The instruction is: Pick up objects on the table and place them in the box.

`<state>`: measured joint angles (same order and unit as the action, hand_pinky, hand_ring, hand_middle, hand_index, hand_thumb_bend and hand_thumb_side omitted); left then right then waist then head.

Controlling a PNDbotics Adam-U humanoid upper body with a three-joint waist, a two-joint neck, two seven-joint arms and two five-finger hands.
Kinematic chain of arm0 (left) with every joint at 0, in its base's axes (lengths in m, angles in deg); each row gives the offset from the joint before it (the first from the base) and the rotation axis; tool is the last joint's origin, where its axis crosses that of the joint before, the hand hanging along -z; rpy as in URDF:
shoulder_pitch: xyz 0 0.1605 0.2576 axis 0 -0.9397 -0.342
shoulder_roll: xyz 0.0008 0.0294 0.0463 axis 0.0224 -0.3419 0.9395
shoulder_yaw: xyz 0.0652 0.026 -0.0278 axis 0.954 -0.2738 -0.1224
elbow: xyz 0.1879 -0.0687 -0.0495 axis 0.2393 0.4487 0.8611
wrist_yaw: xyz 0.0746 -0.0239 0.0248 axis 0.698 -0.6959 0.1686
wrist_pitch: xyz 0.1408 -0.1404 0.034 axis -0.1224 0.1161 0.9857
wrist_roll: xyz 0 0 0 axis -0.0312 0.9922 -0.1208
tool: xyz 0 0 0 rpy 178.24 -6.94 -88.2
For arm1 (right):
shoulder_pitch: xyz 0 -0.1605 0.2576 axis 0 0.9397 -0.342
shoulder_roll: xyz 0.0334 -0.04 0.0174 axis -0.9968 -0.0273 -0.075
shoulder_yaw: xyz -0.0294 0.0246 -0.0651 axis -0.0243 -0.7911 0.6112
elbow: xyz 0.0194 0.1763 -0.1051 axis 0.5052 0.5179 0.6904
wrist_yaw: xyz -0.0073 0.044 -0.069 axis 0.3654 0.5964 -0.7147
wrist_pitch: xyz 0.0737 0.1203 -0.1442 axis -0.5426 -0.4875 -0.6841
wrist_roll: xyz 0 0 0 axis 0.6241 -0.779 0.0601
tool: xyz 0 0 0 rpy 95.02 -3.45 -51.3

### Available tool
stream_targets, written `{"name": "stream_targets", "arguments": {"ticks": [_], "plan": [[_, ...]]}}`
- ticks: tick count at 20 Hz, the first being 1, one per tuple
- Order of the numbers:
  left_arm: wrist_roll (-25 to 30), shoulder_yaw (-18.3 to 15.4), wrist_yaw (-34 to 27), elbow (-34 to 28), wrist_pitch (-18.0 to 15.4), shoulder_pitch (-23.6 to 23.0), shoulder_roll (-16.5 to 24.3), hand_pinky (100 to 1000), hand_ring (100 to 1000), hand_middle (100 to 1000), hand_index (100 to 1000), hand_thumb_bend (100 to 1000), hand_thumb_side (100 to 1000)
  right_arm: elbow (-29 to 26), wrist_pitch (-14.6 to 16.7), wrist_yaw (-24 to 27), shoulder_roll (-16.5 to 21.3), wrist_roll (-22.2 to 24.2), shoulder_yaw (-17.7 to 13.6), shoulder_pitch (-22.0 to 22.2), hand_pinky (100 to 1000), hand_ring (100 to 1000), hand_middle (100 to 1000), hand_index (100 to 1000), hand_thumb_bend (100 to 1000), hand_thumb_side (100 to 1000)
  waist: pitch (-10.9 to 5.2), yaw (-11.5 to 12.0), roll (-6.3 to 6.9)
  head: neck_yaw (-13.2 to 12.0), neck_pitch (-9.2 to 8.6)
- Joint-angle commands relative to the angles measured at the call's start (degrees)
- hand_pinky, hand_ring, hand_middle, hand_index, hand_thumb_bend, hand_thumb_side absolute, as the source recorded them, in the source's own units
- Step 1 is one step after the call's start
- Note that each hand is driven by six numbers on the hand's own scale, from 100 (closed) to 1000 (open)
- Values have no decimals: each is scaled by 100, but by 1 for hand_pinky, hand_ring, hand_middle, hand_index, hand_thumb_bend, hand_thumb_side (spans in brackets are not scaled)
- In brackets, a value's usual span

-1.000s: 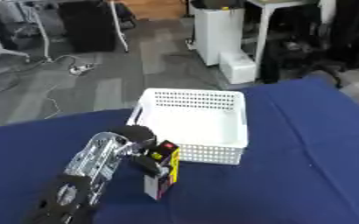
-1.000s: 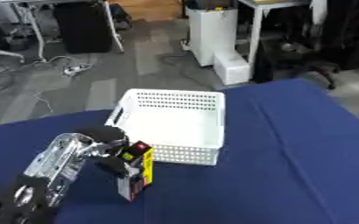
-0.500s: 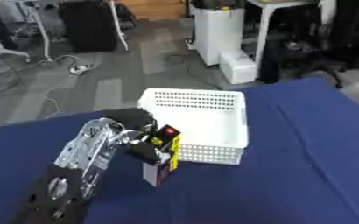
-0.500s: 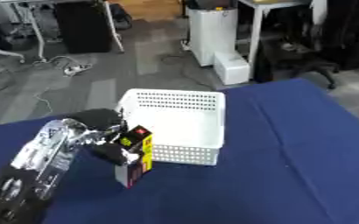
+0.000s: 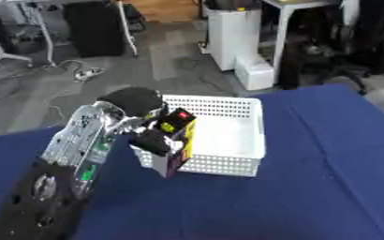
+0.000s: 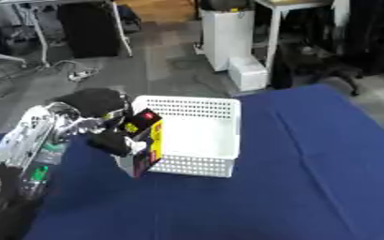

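My left hand (image 5: 150,140) is shut on a tall, narrow box (image 5: 176,146) that is black and purple with a yellow label and a small red spot on its black top. It holds the box in the air, tilted, at the near left corner of the white mesh basket (image 5: 236,136). The box's upper part overlaps the basket's left rim, and its lower end hangs in front of the basket's near wall. Inside, the basket looks bare. My left arm comes up from the lower left. No right hand shows in either view.
The table is covered with a blue cloth (image 5: 310,187). The basket stands near the far edge. Beyond the table lie a grey floor, a white cabinet (image 5: 232,33), desk legs and cables.
My left hand has lifted the tall box off the cloth and carried it up and back toward the basket's left corner. The camera has not shifted.
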<state>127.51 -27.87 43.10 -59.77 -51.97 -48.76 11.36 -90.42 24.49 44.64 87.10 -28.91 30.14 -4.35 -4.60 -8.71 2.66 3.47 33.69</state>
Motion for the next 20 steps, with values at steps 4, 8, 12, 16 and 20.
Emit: {"name": "stream_targets", "arguments": {"ticks": [4,8,12,16,20], "plan": [[-85,-138,-78,17,-14,422,251,100,160,211,396,225,803,-74,499,28,171,542,-13,-77,188,277,385,469,100,1000,-64,-14,-21,-54,-19],[-610,-136,-119,229,-13,588,275,100,152,201,393,242,801,-74,484,38,172,542,-9,-91,188,277,385,469,100,1000,-67,-32,-14,-61,-24],[-1696,-82,-232,803,51,782,273,100,147,199,395,257,795,-74,463,56,174,546,2,-120,188,277,385,469,100,1000,-66,-64,-6,-82,-36],[-2678,4,-150,1561,-50,1009,229,100,148,185,389,262,796,-74,426,85,174,569,26,-170,189,277,386,469,100,1000,-57,-112,12,-102,-60],[-3605,-7,27,2345,-135,1190,123,100,150,182,389,270,797,-74,361,146,168,562,37,-248,189,277,386,469,100,1000,-55,-183,27,-132,-84]]}}
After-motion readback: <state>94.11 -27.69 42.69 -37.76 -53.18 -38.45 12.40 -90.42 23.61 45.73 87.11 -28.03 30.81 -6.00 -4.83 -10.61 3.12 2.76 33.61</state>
